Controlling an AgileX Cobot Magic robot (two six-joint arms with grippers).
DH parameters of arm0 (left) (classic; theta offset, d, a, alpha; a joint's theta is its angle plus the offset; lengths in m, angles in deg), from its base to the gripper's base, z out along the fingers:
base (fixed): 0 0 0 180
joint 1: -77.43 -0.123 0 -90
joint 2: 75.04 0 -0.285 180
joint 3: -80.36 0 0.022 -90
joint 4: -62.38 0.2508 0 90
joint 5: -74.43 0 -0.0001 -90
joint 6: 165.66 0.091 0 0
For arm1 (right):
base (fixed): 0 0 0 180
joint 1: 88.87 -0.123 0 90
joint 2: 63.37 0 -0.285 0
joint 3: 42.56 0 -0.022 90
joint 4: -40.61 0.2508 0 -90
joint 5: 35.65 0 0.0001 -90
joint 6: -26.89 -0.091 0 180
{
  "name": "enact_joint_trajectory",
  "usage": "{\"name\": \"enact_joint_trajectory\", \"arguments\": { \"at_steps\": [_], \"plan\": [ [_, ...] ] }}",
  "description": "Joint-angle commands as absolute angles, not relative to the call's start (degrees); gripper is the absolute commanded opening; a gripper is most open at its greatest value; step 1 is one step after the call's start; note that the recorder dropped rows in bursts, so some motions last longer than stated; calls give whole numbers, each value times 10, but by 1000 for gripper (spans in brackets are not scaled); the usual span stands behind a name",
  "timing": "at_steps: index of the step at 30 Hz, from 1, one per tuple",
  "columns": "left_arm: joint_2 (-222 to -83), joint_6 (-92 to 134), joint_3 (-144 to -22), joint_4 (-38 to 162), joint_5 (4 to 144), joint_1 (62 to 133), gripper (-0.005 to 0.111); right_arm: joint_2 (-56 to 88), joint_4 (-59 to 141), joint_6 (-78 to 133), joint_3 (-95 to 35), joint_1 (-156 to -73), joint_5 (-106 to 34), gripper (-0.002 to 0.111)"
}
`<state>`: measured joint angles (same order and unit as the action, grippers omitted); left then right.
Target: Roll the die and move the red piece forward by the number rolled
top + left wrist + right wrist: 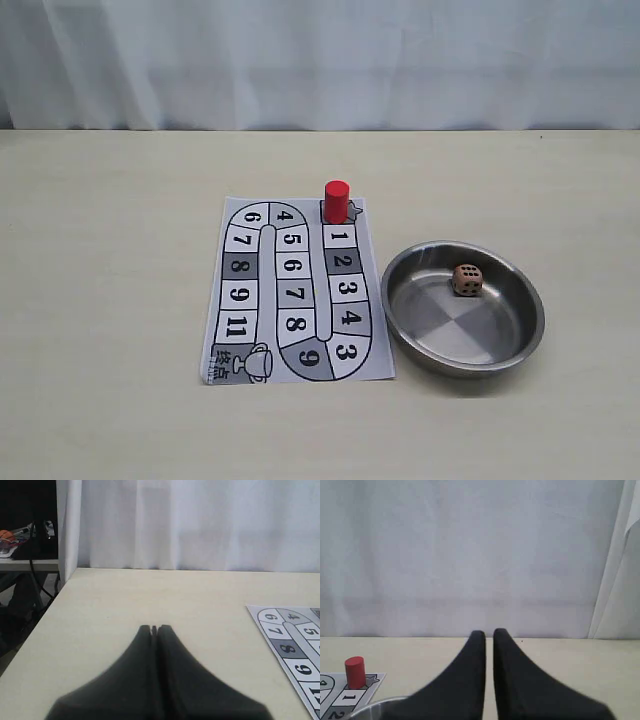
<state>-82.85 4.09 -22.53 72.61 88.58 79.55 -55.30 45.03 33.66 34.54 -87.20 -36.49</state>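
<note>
The left jaws are pressed together, holding nothing, above the bare desk (pixel 120 250) left of the paper game board (pixel 300 290). The red piece (pixel 337 201) stands upright on the starred start square at the board's far right corner, just beyond square 1. Right of the board, the die (pixel 466 279) rests inside a steel bowl (pixel 400 262), toward its far wall. The right jaws are nearly together, with a thin gap, and grip nothing.
</note>
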Motion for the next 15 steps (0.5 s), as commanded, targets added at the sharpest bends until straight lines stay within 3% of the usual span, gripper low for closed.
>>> {"name": "enact_joint_trajectory", "arguments": {
  "at_steps": [1,15],
  "plan": [
    [-828,39,-224,724,878,801,0,-556,449,335,347,-871,-363,5],
    [-828,39,-224,724,878,801,0,-556,502,305,312,-871,-415,5]
  ]
}}
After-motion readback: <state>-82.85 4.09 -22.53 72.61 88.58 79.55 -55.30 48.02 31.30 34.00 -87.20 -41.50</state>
